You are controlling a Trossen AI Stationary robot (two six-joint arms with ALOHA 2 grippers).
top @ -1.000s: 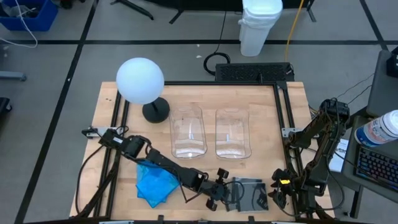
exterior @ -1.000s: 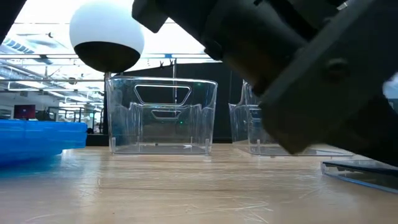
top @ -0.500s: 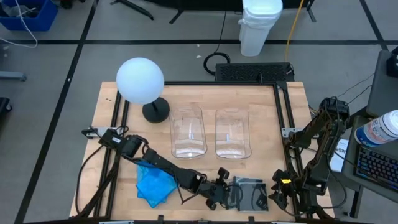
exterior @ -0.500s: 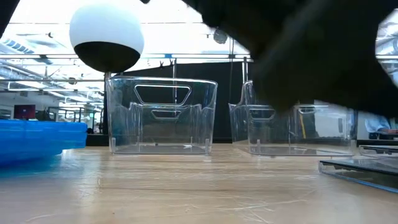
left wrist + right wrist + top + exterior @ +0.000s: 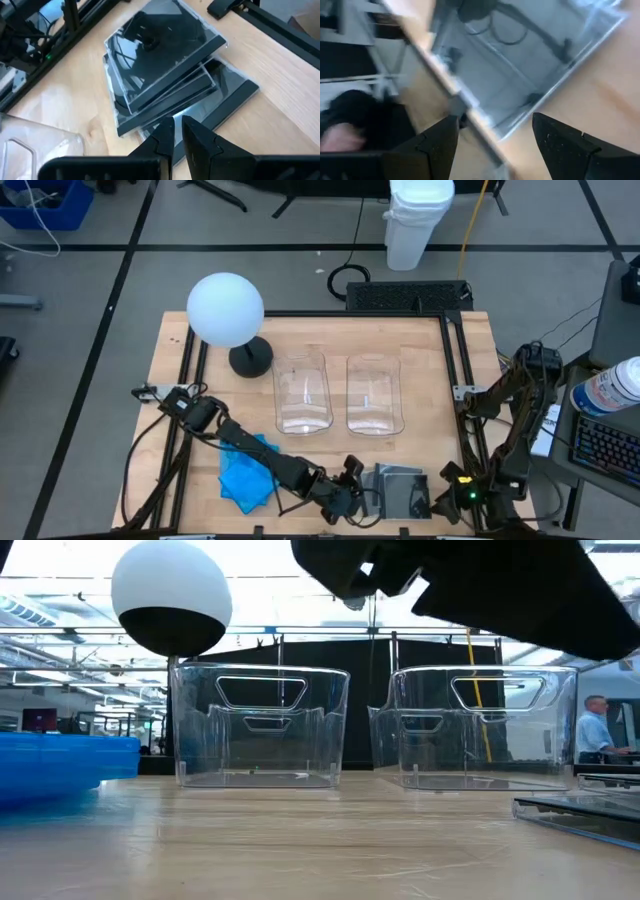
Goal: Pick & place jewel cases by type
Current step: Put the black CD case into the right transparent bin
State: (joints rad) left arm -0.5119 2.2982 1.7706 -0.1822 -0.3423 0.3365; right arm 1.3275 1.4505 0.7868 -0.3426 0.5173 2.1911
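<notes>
My left pincer (image 5: pixel 173 131) has its two dark fingers pressed nearly together, holding nothing, poised just beside the near edge of the stack of dark grey, glossy square plastic jewel cases (image 5: pixel 167 70), which lie fanned and slightly skewed on the pale wooden tabletop (image 5: pixel 60 107) near its front edge. My left arm (image 5: pixel 262 462) stretches low and diagonally across the tabletop from the left side, passing over the pile of translucent bright blue jewel cases (image 5: pixel 243 479). Farther back stand two clear, round-cornered rectangular plastic bins (image 5: pixel 301 392), side by side, apart and upright. A white globe lamp on a black round base (image 5: pixel 226 310) stands at the back left. My right pincer (image 5: pixel 492 132) is spread wide and empty, folded at the tabletop's front right corner.
</notes>
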